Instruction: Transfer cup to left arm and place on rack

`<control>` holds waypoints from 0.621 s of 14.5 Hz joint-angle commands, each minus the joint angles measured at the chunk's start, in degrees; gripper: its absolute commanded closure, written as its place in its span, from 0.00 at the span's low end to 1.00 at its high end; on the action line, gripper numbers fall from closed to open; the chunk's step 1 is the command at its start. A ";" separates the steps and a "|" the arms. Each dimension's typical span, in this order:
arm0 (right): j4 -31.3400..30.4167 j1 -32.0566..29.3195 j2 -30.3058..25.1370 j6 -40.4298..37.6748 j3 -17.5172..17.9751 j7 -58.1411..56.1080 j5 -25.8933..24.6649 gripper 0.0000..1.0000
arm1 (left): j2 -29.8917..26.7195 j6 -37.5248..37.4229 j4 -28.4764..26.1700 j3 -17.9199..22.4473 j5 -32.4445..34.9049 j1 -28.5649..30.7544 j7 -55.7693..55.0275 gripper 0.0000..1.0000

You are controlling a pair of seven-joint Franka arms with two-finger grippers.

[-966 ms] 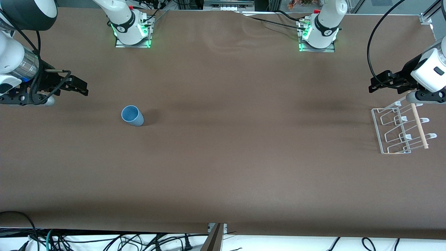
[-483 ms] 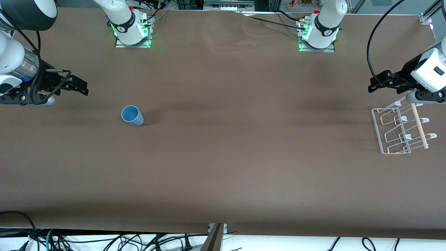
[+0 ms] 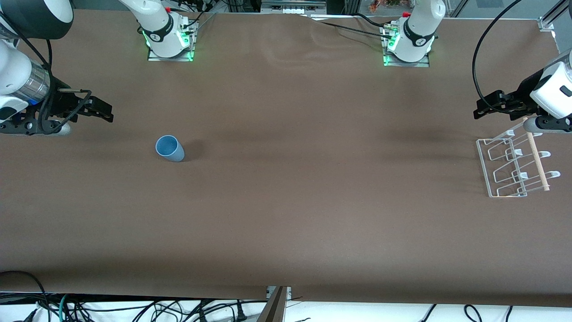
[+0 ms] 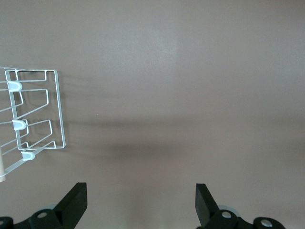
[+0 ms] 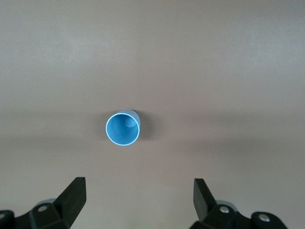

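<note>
The light-blue cup [image 3: 170, 148] stands upright on the brown table toward the right arm's end; it also shows in the right wrist view [image 5: 123, 129], mouth up and empty. My right gripper [image 3: 105, 112] hangs open and empty above the table at that end, apart from the cup. The white wire rack [image 3: 514, 167] with its wooden dowel [image 3: 537, 163] stands at the left arm's end; part of it shows in the left wrist view [image 4: 33, 117]. My left gripper [image 3: 485, 107] is open and empty above the table beside the rack.
The two arm bases [image 3: 169, 38] [image 3: 409, 42] stand along the table's edge farthest from the front camera. Cables [image 3: 134, 308] lie below the table's front edge. A black cable [image 3: 480, 53] loops up from the left wrist.
The left arm's wrist has shifted slightly; the cup, the rack and the right arm have not visibly moved.
</note>
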 commanded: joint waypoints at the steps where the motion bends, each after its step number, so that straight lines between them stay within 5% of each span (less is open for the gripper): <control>1: 1.21 -0.62 0.27 -3.80 0.10 -2.97 -0.09 0.00 | 0.09 -0.53 0.61 -0.18 -1.38 0.48 0.43 0.00; 9: -7.12 -0.54 1.59 3.27 -0.08 -5.70 -0.27 0.00 | 0.09 -0.53 0.61 -0.18 -1.38 0.48 0.43 0.00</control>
